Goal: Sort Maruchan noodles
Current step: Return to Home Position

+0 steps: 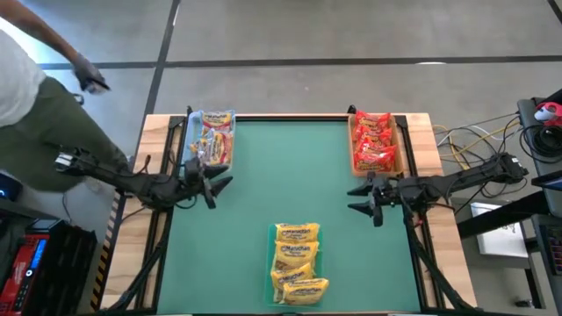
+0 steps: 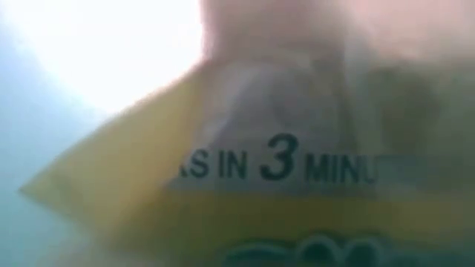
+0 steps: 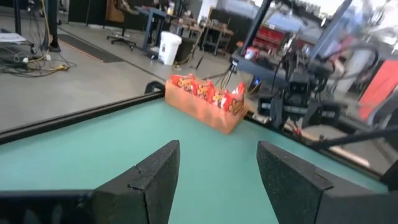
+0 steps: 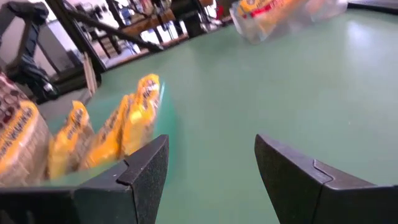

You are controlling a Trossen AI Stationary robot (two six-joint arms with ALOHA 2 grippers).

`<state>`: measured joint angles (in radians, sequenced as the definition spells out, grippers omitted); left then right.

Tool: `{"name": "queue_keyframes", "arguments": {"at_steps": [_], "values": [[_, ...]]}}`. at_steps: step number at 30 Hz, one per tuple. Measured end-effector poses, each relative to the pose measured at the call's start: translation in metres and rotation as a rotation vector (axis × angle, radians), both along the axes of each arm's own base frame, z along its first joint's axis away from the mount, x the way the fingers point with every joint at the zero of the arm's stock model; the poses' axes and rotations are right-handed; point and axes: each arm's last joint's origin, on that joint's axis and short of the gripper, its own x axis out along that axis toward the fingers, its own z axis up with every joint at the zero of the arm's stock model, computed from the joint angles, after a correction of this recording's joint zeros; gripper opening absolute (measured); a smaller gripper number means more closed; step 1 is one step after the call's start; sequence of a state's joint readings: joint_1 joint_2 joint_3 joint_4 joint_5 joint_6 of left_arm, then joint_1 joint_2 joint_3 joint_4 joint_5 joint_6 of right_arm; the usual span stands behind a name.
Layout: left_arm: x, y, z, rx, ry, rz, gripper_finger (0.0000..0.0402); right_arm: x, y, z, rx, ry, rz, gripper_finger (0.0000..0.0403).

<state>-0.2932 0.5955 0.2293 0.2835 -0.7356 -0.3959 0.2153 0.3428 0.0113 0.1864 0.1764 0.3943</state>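
Observation:
The Maruchan noodles lie sorted in three trays. Orange-and-white packets (image 1: pixel 213 134) fill a clear tray at the far left. Red packets (image 1: pixel 372 140) fill a tan tray (image 3: pixel 202 112) at the far right. Yellow packets (image 1: pixel 298 262) sit in a green tray at the near middle, and one yellow packet (image 2: pixel 223 185) fills the low view. My left gripper (image 1: pixel 221 190) stands open over the mat's left side, just near of the clear tray, with nothing between its fingers (image 3: pixel 217 155). My right gripper (image 1: pixel 351 198) stands open near of the tan tray, also with nothing in it (image 4: pixel 211 146).
Bare green mat (image 1: pixel 281 175) stretches between the three trays. A black frame and wooden borders (image 1: pixel 426 140) edge the table. A person (image 1: pixel 35 96) stands beyond the far left corner. Cables and gear (image 1: pixel 527 132) lie off the right side.

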Motion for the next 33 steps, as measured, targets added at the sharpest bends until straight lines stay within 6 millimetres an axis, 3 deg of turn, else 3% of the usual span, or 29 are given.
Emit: {"name": "queue_keyframes", "arguments": {"at_steps": [13, 33], "values": [[-0.022, 0.008, -0.042, -0.026, -0.067, 0.043, 0.0199, -0.002, 0.0, -0.008, -0.01, 0.078, -0.001, 0.0226], [-0.03, 0.011, -0.053, -0.017, 0.001, 0.097, 0.0199, -0.002, 0.0, -0.008, -0.016, 0.08, 0.0, 0.0226]]}}
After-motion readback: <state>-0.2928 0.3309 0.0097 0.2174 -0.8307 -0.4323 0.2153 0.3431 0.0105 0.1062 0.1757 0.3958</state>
